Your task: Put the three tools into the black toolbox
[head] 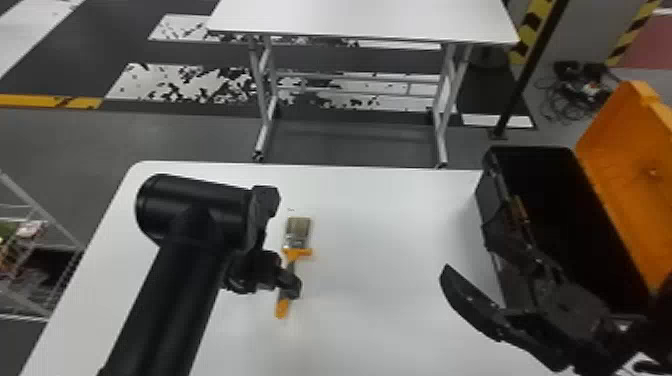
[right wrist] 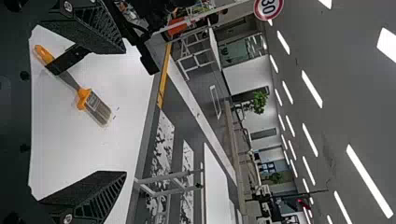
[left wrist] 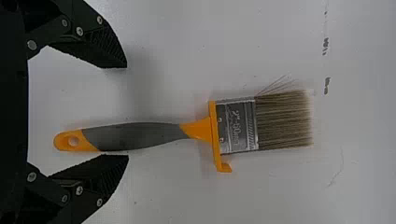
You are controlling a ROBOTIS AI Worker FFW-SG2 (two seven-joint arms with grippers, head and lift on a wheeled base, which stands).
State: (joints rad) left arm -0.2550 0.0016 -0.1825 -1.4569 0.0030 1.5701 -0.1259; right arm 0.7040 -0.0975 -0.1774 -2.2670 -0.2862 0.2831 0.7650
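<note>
1. Your left gripper (left wrist: 126,111) is spread wide over the paintbrush (left wrist: 140,135), one finger to each side of the grey handle. It hasn't got a hold of anything. That's a sensible spot to grab: stiff handle, with the bristles pointing away from the hand.

2. The handle isn't centred though – it's just beside one finger and well apart from the other. I'd even that up before you squeeze, or the near finger may nudge the brush or land on it.

3. The paintbrush lies flat on the white table (head: 380,215), bristles on the far side of your left gripper, the handle's orange end back toward the palm.

4. Your right gripper (head: 467,250) is empty too, fingers well apart, over by the near side of the black toolbox (head: 484,200). My guess is it's waiting there for a handover or to keep out of the way.

5. The toolbox is well off to the right of your left gripper, its orange lid (head: 622,175) tipped back on the side away from that hand. Handy, since the way in from the left is open.

6. Looks like the pick-up step to me. The box is too dark inside to count tools, so I can't say how far along you are. Next I'd centre, close, lift straight up, then clear the box wall – long handle, so it could snag.
</note>
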